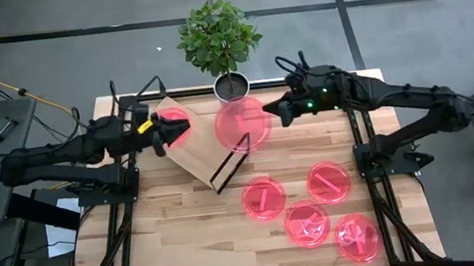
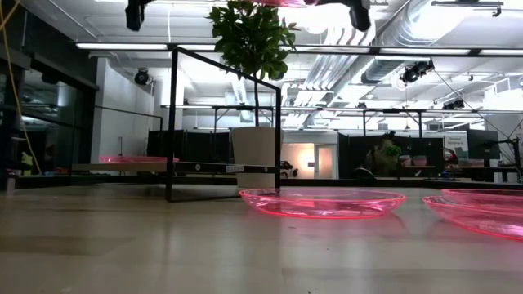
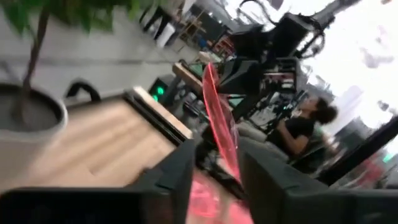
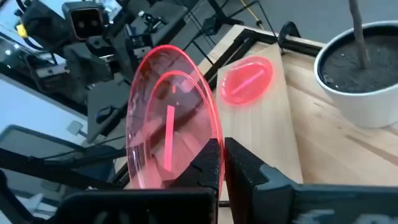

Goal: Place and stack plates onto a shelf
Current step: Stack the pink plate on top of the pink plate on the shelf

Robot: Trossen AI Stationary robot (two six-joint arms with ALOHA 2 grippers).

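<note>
One pink plate (image 1: 175, 120) (image 4: 247, 79) lies flat on the shelf's plywood board (image 1: 202, 141) (image 2: 204, 167). The board's black wire frame (image 1: 227, 165) (image 2: 225, 65) stands up from it. My left gripper (image 1: 162, 130) (image 3: 214, 180) is open and hovers high above that plate without touching it. My right gripper (image 1: 275, 111) (image 4: 224, 155) is shut on a second plate (image 1: 242, 125) (image 4: 171, 124), raised over the shelf's far right end. Several more plates (image 1: 264, 197) (image 2: 323, 202) rest on the table near the right front. My right gripper pinches the plate's rim (image 4: 208, 146) between its two fingers, on the side toward the table's right (image 1: 265, 116). The fingers come in level from the right. The plate is lifted clear, high above the table, and sits about level.
A potted plant in a white pot (image 1: 231, 84) (image 2: 257, 155) stands at the far edge just behind the shelf. Bare wooden tabletop (image 1: 169, 239) lies at the near left. A person (image 2: 382, 155) sits in the room beyond.
</note>
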